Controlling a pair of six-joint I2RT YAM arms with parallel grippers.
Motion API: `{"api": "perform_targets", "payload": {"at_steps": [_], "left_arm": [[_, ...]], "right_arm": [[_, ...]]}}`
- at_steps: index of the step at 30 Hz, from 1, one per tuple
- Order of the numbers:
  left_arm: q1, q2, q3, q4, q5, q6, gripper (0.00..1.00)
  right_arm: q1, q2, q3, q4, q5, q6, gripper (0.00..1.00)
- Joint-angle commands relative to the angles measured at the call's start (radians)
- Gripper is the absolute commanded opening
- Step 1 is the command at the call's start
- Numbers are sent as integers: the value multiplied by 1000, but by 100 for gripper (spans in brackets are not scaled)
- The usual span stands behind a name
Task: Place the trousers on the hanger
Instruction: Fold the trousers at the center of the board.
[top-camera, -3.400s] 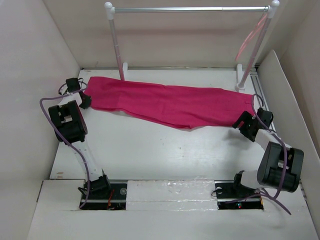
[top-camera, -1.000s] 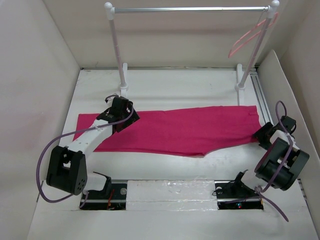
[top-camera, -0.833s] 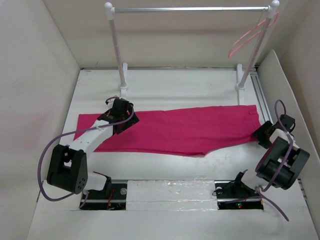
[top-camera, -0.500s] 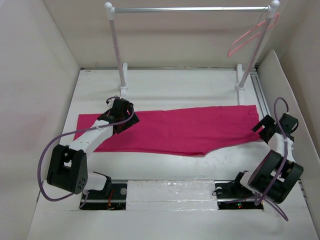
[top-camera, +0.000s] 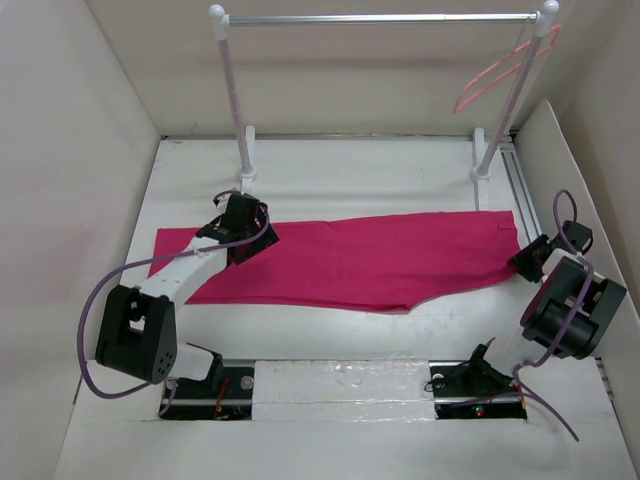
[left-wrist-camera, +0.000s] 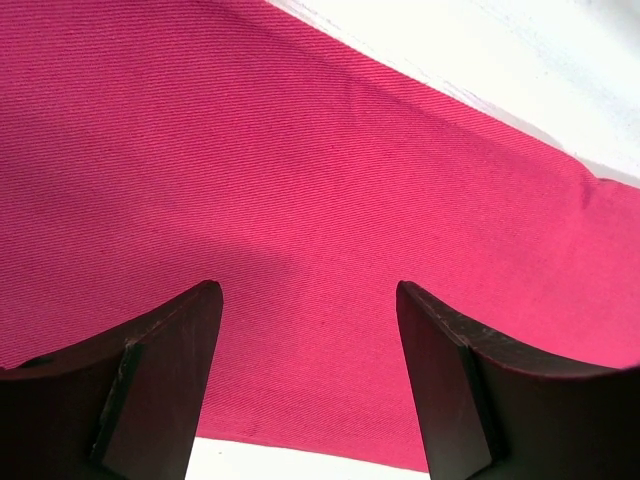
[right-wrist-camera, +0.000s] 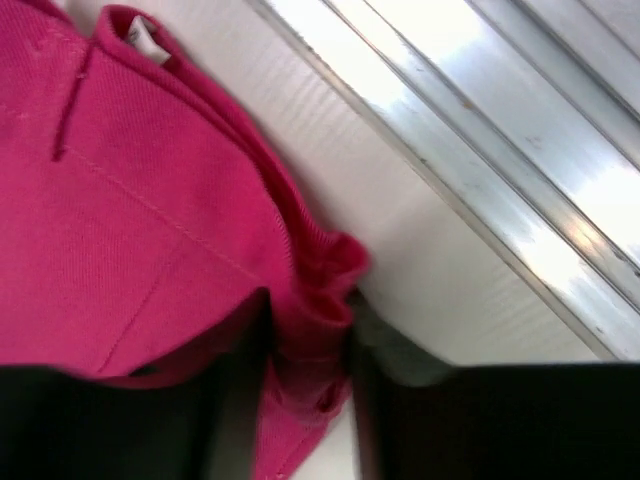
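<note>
Two grippers, both at the trousers (top-camera: 370, 260).

1. Trousers: magenta, spread flat and lengthwise across the table (top-camera: 330, 170). The leg ends are at the left and the waist is at the right, beside the metal rail (top-camera: 520, 190).
2. Left gripper (top-camera: 243, 228): poised over the upper leg edge near the left end. In the wrist view its fingers (left-wrist-camera: 160, 380) are spread wide, with unbroken cloth between them. They are not yet touching the cloth.
3. Right gripper (top-camera: 527, 262): at the waist corner, closing its fingers on a bunched fold of waistband (right-wrist-camera: 310, 330). A white label (right-wrist-camera: 145, 38) shows at the band's far edge.
4. Hanger (top-camera: 495, 72): pale pink, hooked at the right end of the rack's bar (top-camera: 380, 18), tilted, well apart from the trousers.
</note>
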Motion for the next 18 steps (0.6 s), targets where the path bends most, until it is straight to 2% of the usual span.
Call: {"api": "perform_targets", "payload": {"at_steps": [1,2,3,5,9,11,14,18], "left_arm": [[1,12,25,7,-12,14,66],[1,14,20,10,-12,16,66],[1,14,19,16,-7,17,66],[1,15,15,22,11,28,63],[-13,23,0,54,74,51,59],[-40,43,6,47,68,53,59],[-126,80,37,30,62,53,59],[-217,132,78,33,99,33,59]], "right_arm": [[21,59,30,-63,-26,43,32],[21,60,32,-64,-30,39,25],[21,56,29,-60,-30,28,11],[21,34,23,-55,-20,13,0],[21,-116,85,-139,77,-58,0],[10,-228,172,-191,138,-78,0],[-44,-309,299,-181,117,-134,0],[-56,-332,484,-285,85,-210,0]]}}
